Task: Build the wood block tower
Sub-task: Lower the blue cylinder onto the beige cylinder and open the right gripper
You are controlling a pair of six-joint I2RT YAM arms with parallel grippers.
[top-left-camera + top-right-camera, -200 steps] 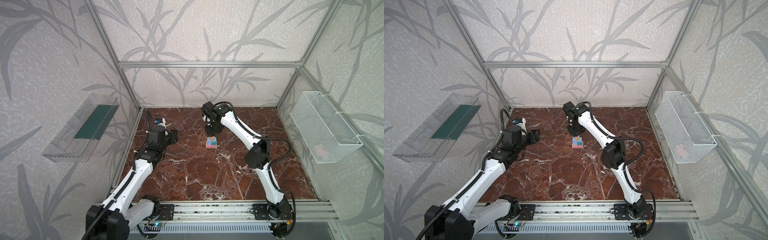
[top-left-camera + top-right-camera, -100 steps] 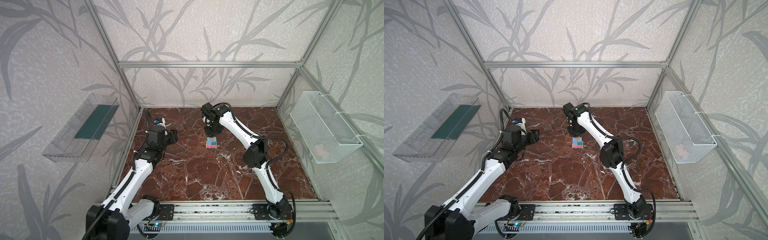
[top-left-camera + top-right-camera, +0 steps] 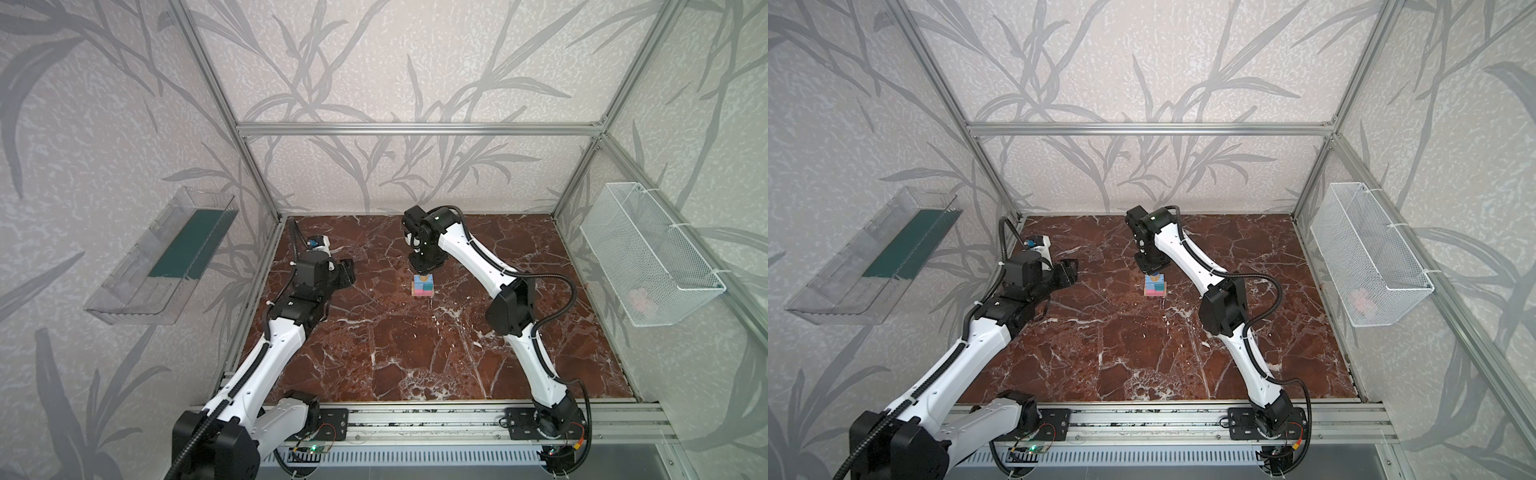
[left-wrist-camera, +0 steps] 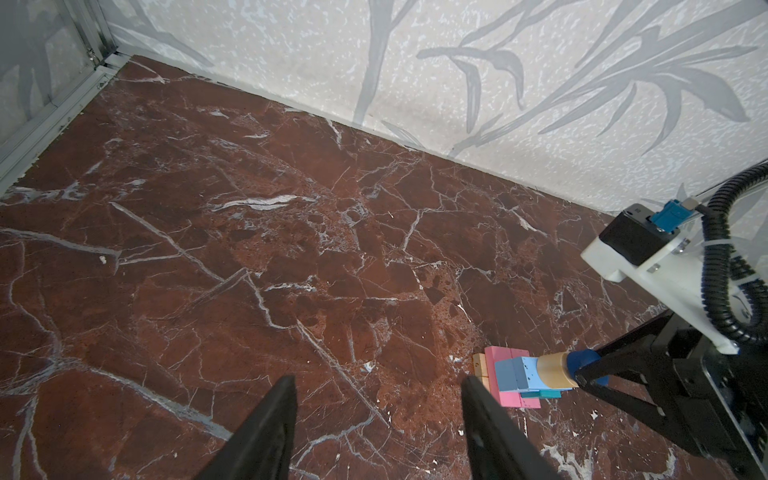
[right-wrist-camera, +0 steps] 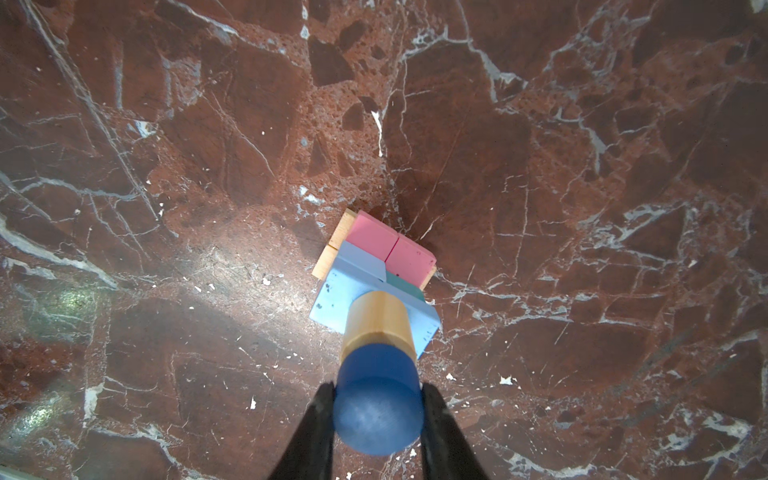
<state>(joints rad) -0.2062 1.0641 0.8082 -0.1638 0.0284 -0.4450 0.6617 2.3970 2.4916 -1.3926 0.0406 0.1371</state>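
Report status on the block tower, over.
Right gripper shut on dark blue cylinder, atop tan cylinder of tower. Left gripper open, empty, clear of it. Nothing in the way.

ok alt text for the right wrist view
The right gripper holds a dark blue cylinder between its black fingers, atop a tan cylinder, the peak of a small tower of light blue blocks, a teal cube, pink bars and tan bars. It stands on red-brown veined marble.

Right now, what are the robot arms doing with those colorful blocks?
The right end effector holds the dark blue cylinder on top of the tan cylinder, the tip of a small block tower. It has not let go yet. The left end effector is open and empty, off to the side.
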